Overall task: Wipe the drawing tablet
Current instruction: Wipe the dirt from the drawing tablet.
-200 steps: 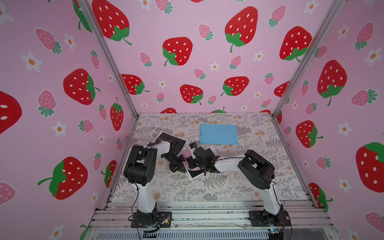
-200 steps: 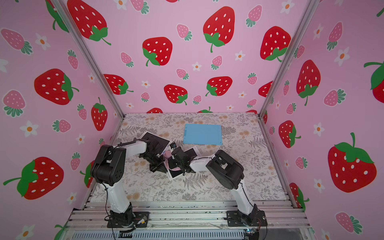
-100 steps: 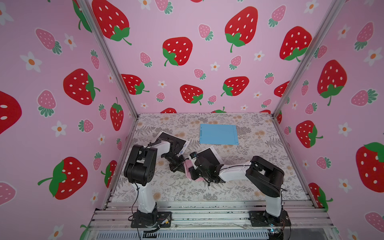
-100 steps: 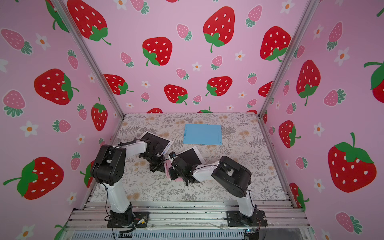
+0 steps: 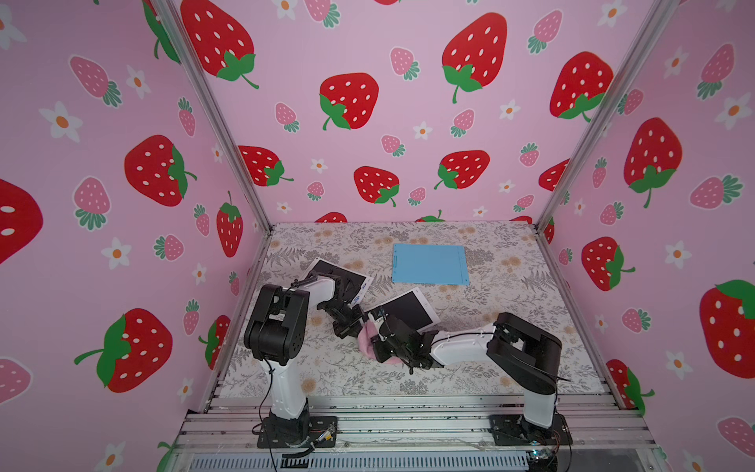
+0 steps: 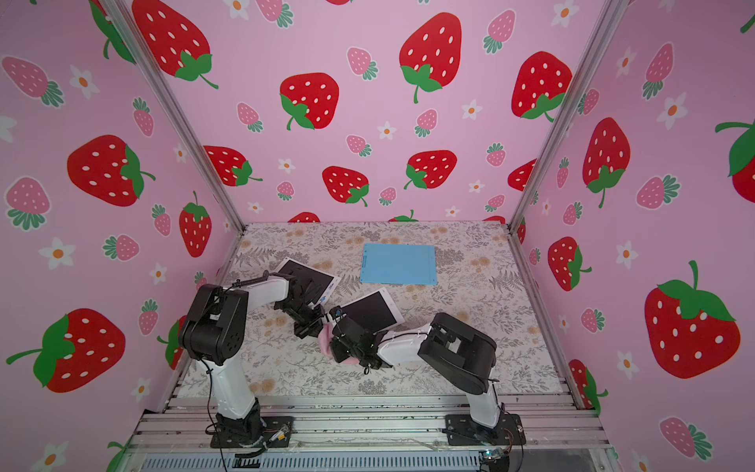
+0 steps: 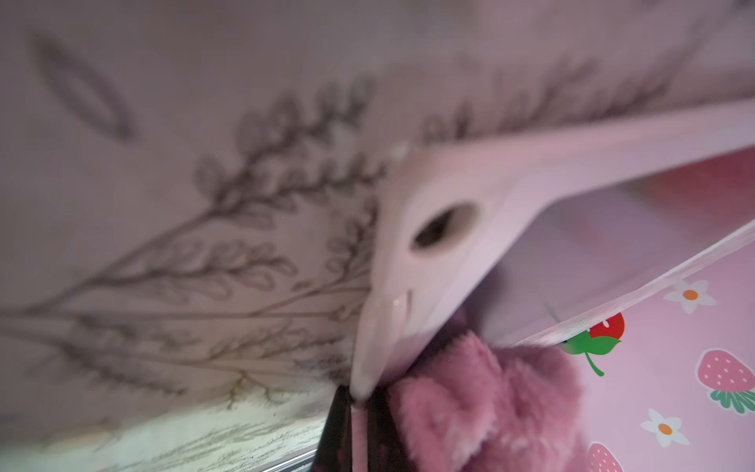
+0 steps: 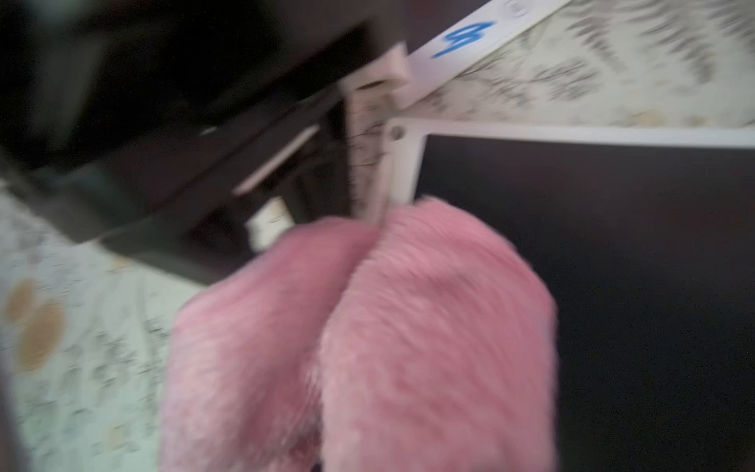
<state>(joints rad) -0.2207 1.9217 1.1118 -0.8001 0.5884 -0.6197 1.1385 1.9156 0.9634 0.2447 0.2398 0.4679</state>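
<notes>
A floral-patterned desk (image 5: 510,327) sits inside a booth with pink strawberry walls, and two robot arms reach in from its near edge. Near the centre of the desk lies a drawing tablet (image 5: 406,307) with a white frame and a dark screen, tilted at an angle. The left pincer (image 5: 354,323) comes in from about nine o'clock of the tablet and is clamped narrow on the tablet's near left corner; in the left wrist view the white frame edge (image 7: 408,261) runs down into the closed jaws. The right pincer (image 5: 378,341) sits at about seven o'clock of the tablet, closed tight on a fluffy pink cloth (image 5: 367,341). In the right wrist view the pink cloth (image 8: 367,335) rests against the dark screen (image 8: 633,265) near that corner, right beside the left pincer. A second dark tablet (image 5: 327,271) lies at ten o'clock, partly under the left arm. A flat blue pad (image 5: 429,263) lies at twelve o'clock, well apart from both pincers.
</notes>
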